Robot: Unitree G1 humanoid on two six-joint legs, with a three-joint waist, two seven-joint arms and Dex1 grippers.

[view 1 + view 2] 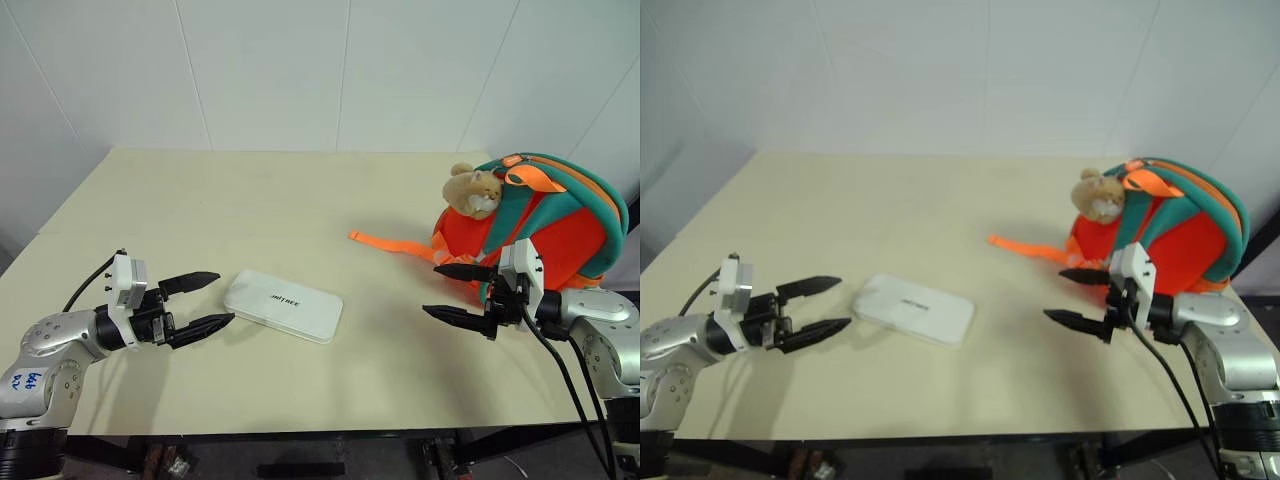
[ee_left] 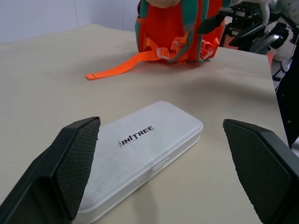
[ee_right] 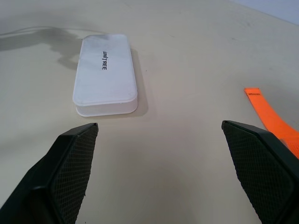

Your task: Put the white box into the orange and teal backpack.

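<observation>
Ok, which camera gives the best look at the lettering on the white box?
The left wrist view: the white box lies close, lettering readable. The right wrist view shows it farther off, and both eye views show it small.

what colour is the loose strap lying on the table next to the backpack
Bright orange. The strap shows best in the left wrist view, trailing from the backpack.

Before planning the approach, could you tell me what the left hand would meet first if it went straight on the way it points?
Most likely the white box: it lies flat just beyond the open left hand, in line between its fingers.
</observation>
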